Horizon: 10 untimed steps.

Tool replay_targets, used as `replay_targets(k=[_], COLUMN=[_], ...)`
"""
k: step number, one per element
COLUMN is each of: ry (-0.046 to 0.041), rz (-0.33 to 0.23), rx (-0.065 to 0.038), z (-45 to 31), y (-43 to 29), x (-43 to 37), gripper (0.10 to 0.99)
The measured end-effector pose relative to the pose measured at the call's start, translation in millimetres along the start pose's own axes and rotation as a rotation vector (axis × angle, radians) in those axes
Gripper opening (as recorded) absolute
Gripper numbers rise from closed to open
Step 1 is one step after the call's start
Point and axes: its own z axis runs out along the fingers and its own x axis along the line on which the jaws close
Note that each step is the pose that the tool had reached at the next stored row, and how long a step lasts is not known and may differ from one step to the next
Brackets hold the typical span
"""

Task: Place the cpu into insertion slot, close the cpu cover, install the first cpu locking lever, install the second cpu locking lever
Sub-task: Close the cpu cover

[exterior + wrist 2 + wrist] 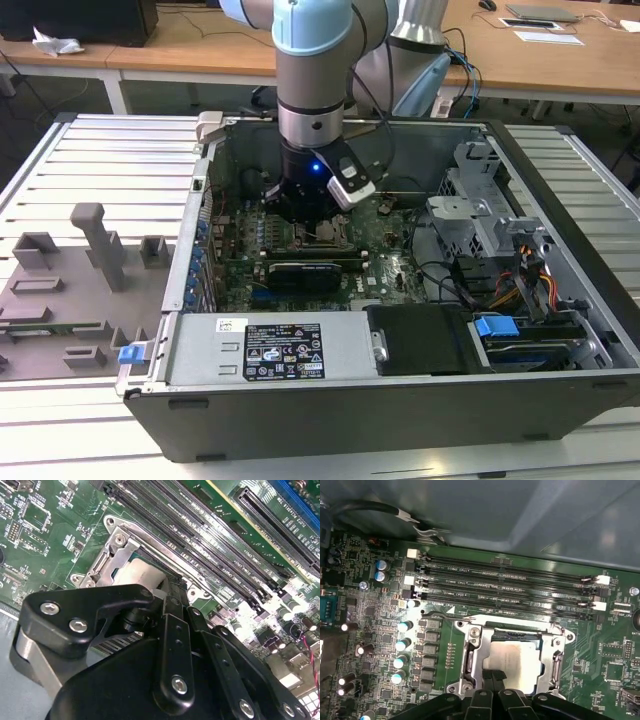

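Observation:
The cpu lies flat in the insertion slot, its pale silver top showing. The cpu cover, a silver metal frame, lies down around the chip. My gripper reaches straight down into the open computer case and stands at the socket's edge. Its dark fingertips are together and rest at the chip's near rim. They hold nothing that I can see. The black finger linkages hide the near part of the socket in both wrist views.
Long black memory slots run beside the socket. A black expansion card lies just in front of it. The drive cage, cables and the case walls hem the arm in. A grey fixture tray lies outside the case on the exterior view's left.

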Motion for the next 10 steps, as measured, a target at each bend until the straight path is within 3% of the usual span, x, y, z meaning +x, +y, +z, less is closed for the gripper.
replay_targets(k=[7, 10], ry=[0.0001, 0.0002], rz=[0.000, 0.000], rx=[0.000, 0.000], z=[-10.1, -10.4], y=[0.6, 3.0], x=[-0.5, -0.4], gripper=[0.106, 0.106])
